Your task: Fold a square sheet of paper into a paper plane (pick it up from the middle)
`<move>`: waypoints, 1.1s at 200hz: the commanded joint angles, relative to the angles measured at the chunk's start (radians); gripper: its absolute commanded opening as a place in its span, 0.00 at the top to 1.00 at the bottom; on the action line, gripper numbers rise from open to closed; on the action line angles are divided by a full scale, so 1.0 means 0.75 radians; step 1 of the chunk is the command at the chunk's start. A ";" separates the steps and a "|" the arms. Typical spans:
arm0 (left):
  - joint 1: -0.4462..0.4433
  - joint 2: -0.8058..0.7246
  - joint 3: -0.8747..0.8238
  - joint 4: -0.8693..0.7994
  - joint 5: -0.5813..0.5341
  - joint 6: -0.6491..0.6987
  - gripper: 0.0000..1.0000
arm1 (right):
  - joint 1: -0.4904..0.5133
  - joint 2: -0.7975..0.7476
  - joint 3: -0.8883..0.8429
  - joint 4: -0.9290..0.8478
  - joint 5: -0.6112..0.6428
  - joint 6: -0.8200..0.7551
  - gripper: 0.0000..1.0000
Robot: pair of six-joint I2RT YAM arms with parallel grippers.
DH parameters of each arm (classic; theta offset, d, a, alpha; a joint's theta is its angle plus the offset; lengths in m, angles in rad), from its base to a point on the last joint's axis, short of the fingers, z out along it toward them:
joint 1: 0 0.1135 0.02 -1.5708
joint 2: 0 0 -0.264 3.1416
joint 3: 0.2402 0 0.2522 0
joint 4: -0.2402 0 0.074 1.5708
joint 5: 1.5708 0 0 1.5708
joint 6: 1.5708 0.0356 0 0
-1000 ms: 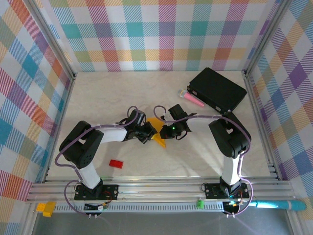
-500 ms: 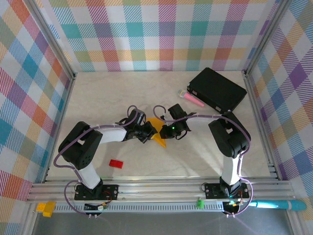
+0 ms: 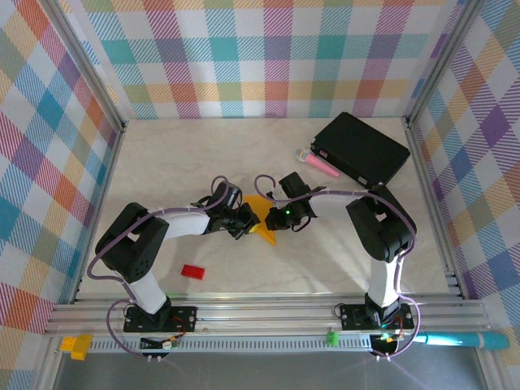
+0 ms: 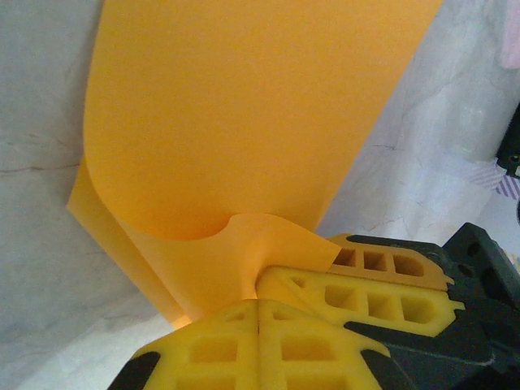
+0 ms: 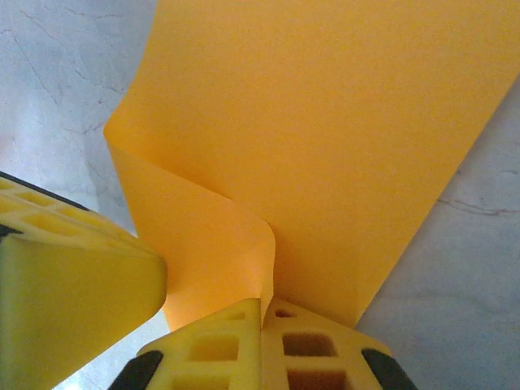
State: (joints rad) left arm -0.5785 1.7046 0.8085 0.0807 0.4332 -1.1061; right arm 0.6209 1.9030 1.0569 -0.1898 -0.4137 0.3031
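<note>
The square sheet of paper (image 4: 244, 122) is seen at the middle of the table (image 3: 341, 244), curled over into a loose fold. One edge lies against the closed fingers of the left gripper (image 4: 258, 305), and just beside it the paper is pinched by the closed right gripper (image 5: 262, 313). From above, much of the sheet is hidden under both grippers, so its full outline cannot be made out.

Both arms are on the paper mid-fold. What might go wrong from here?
Only the right gripper is shut on the orange sheet of paper, with the left shut empty against it; pulling on it may tear it. The curled flap is loose, not flat, so the crease could land crooked.
</note>
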 commanded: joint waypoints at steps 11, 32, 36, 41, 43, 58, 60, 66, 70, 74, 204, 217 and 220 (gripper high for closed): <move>-0.013 0.031 0.000 0.011 0.036 0.008 0.95 | -0.010 0.058 0.006 -0.056 0.044 -0.001 0.96; -0.012 0.041 -0.012 0.027 0.036 -0.005 0.95 | -0.010 0.059 0.006 -0.056 0.042 -0.002 0.96; -0.012 0.044 -0.014 0.027 0.034 -0.005 0.95 | -0.010 0.061 0.006 -0.055 0.043 -0.003 0.96; -0.012 0.044 -0.018 0.028 0.033 -0.005 0.95 | -0.010 0.060 0.006 -0.055 0.042 -0.003 0.96; -0.012 0.044 -0.018 0.029 0.032 -0.004 0.95 | -0.010 0.060 0.006 -0.055 0.042 -0.002 0.96; -0.010 0.048 -0.026 0.040 0.026 -0.006 0.95 | -0.010 0.062 0.008 -0.058 0.038 -0.003 0.96; -0.010 0.048 -0.027 0.042 0.025 -0.005 0.95 | -0.010 0.064 0.008 -0.057 0.038 -0.002 0.96; -0.010 0.050 -0.029 0.042 0.024 -0.006 0.95 | -0.010 0.062 0.008 -0.057 0.037 -0.002 0.96; -0.010 0.052 -0.030 0.043 0.024 -0.006 0.95 | -0.010 0.062 0.008 -0.056 0.037 -0.002 0.96; -0.010 0.055 -0.034 0.042 0.023 -0.005 0.95 | -0.010 0.063 0.008 -0.057 0.038 -0.002 0.96; 0.000 0.088 -0.037 0.053 0.026 -0.010 0.96 | -0.016 0.002 0.029 -0.058 -0.024 0.020 0.82; 0.000 0.084 -0.036 0.058 0.028 -0.010 0.96 | -0.019 -0.012 0.033 -0.061 -0.045 0.025 0.82; 0.000 0.085 -0.035 0.060 0.028 -0.009 0.96 | -0.022 -0.013 0.034 -0.063 -0.046 0.025 0.82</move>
State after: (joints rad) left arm -0.5785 1.7554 0.7933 0.1123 0.4454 -1.1088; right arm 0.6201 1.9041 1.0683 -0.2008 -0.4324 0.3088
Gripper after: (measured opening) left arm 0.044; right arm 0.178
